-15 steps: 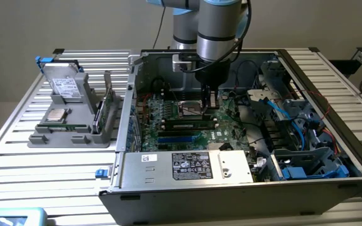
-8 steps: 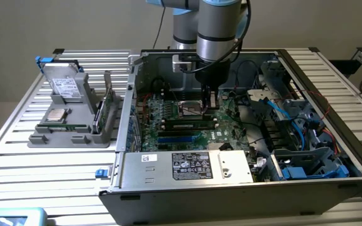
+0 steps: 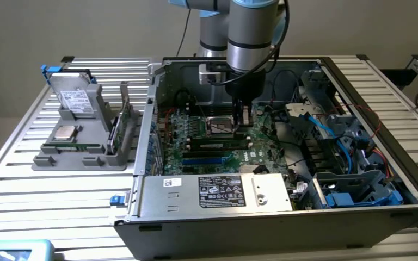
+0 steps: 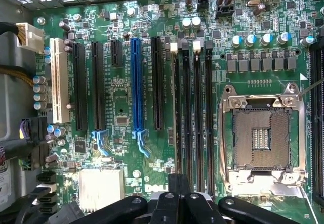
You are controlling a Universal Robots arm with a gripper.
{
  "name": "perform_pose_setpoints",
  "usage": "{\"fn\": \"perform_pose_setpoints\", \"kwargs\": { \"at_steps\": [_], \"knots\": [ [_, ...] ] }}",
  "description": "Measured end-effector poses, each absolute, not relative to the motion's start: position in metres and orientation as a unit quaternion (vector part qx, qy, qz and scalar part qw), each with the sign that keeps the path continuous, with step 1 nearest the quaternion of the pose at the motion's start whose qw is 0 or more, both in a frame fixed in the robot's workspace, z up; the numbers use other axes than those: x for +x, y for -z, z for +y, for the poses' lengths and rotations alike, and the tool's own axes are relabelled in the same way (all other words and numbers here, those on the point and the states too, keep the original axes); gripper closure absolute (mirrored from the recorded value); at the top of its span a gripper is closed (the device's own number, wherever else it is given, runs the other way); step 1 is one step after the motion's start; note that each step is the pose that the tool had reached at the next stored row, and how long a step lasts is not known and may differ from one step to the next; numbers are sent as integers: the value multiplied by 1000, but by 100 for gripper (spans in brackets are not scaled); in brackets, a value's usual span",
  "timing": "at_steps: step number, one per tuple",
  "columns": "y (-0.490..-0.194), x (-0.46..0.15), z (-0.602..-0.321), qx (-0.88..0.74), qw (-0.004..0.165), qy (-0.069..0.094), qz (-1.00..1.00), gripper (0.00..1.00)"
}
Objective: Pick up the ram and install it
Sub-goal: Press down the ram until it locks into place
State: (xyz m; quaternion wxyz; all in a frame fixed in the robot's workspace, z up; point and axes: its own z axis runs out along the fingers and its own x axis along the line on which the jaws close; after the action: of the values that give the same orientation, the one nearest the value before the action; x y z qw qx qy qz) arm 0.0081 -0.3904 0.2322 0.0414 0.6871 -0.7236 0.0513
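In the exterior view the ram (image 3: 220, 145), a narrow green stick with dark chips, appears to stand in one of the long black slots just in front of the CPU socket (image 3: 220, 126). My gripper (image 3: 241, 118) hangs low inside the open computer case, right above the socket and slots. It is shut with nothing between its fingers. In the wrist view the shut gripper (image 4: 178, 183) lines up with the black slot (image 4: 177, 113) farthest from the socket. I cannot make out the ram's thin top edge there.
The case walls (image 3: 154, 109) close in around the motherboard (image 4: 121, 113). Blue cables and drive cages (image 3: 347, 163) sit at the exterior view's right. Outside the case a grey holder (image 3: 78, 157) carries a hard drive (image 3: 73, 100) and an upright green card (image 3: 125, 122).
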Motion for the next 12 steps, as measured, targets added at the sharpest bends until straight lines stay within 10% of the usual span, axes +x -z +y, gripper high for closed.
{"fn": "perform_pose_setpoints", "kwargs": {
  "at_steps": [12],
  "knots": [
    [-228, 7, -390, 687, 37, -56, -724, 89]
  ]
}}
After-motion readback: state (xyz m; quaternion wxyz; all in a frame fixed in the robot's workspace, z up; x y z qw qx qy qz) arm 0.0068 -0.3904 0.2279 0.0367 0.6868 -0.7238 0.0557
